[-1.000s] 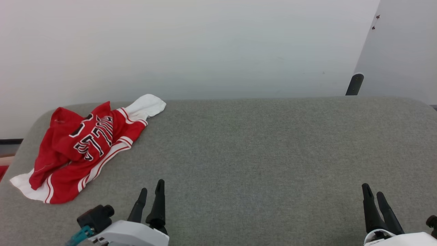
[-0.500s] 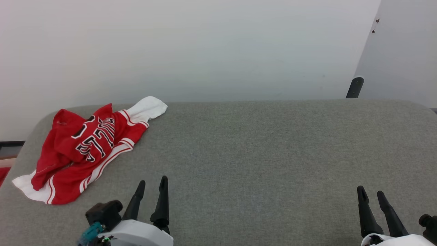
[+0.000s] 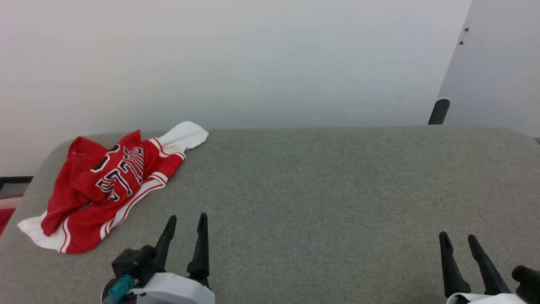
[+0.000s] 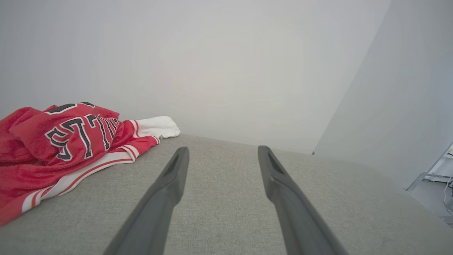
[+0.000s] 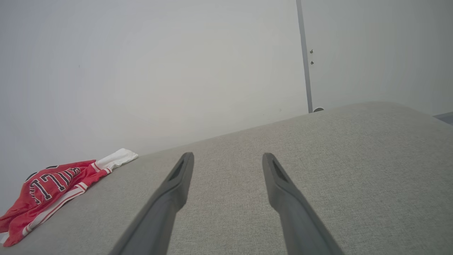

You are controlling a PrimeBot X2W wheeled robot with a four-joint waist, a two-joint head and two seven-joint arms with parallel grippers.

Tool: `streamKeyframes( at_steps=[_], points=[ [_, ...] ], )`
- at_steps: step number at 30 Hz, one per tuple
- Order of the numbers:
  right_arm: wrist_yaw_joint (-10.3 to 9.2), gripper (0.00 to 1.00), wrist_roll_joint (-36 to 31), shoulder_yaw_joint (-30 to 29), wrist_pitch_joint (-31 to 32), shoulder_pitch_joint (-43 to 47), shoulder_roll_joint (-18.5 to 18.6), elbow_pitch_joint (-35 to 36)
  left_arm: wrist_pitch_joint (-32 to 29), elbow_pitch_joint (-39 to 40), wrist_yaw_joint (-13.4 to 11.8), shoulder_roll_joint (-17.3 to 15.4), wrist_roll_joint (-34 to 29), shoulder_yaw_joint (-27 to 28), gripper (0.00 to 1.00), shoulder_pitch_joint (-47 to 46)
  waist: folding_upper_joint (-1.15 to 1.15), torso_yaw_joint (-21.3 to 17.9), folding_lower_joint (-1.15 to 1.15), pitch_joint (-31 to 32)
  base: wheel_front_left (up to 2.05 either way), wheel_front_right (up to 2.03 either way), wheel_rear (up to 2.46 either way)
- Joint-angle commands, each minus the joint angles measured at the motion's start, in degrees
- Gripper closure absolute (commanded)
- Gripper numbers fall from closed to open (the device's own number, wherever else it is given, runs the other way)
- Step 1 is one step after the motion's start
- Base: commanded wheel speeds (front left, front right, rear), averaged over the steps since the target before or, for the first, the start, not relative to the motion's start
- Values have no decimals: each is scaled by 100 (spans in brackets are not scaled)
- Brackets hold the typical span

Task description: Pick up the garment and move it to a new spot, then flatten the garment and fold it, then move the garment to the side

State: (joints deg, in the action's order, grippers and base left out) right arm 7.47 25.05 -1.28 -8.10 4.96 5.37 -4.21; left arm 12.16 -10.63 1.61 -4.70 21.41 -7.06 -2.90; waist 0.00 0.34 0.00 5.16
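One garment, a crumpled red jersey shirt with white sleeves, striped trim and black lettering, lies at ten o'clock on the single grey fabric-covered surface. Two grippers hover at its near edge, both spread wide and empty: the left gripper at seven o'clock, near the shirt's hem, the right gripper at five o'clock. One dark post stands at two o'clock.

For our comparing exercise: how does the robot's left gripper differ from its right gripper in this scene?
The left gripper sits close to the red jersey; the right gripper is far from it, over bare grey surface. In the head view the left gripper's fingers lean rightward, the right gripper's leftward. Both are open and hold nothing.
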Motion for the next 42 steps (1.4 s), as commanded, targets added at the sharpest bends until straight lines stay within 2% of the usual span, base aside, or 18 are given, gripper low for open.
streamKeyframes(
  at_steps=[1,18,27,34,42],
  points=[
    [3,0,-118,15,-39,37,22,67,44,41,35,1,-145,18,0,22,0,1,0,8,0,0,0],
    [4,0,-817,60,-174,169,22,220,229,50,166,90,-1060,79,0,37,0,18,0,86,0,0,0],
    [4,0,-1097,80,-247,216,12,269,302,-50,247,120,-1331,93,0,15,0,104,0,158,0,0,0],
    [4,0,-1018,148,-258,263,3,239,300,-196,293,125,-1324,182,0,-41,0,417,0,230,0,0,0],
    [4,0,-968,359,-253,258,-30,183,300,-279,263,62,-1311,402,0,-18,0,1050,0,351,0,0,0]
  ],
)
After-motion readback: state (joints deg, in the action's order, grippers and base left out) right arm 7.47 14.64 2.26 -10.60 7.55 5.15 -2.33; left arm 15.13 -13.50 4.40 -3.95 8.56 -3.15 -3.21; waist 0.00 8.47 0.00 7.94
